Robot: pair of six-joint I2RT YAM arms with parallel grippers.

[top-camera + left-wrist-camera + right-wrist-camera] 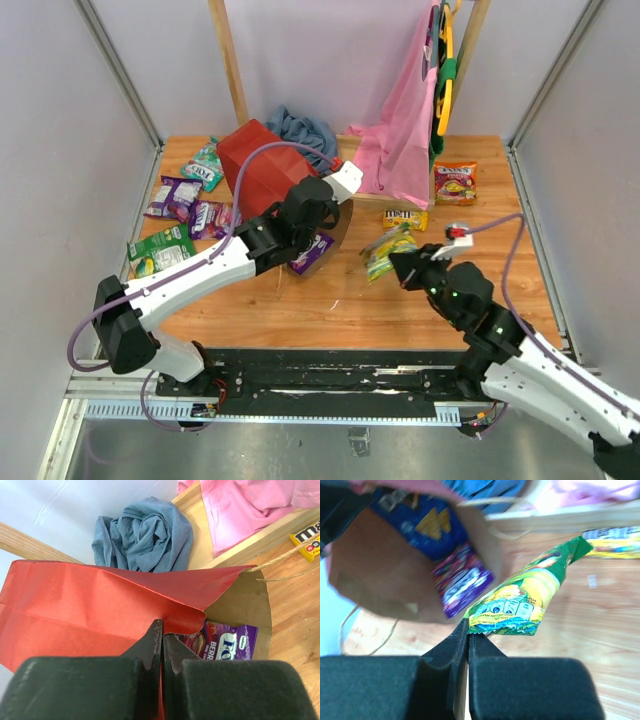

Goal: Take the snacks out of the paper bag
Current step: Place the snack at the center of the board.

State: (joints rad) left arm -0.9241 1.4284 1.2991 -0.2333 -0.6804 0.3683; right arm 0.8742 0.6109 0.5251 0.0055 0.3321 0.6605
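Note:
The paper bag [262,168] lies on its side, red outside, brown inside, mouth facing right. My left gripper [322,222] is shut on the red rim of the paper bag [90,600], pinching it at the mouth [163,637]. A purple packet [231,642] pokes out of the opening, and a large blue Doritos bag [425,522] shows deeper inside. My right gripper [394,259] is shut on the corner of a green-yellow packet [520,602], just right of the bag's mouth [469,633]. The same purple packet [312,252] lies at the mouth.
Teal [205,165], purple [173,195] and green [160,248] packets lie left of the bag. Yellow M&M's [405,218] and an orange packet [455,183] lie to the right. A blue-grey cloth [300,128] sits behind the bag; a pink garment [400,150] hangs at the back right.

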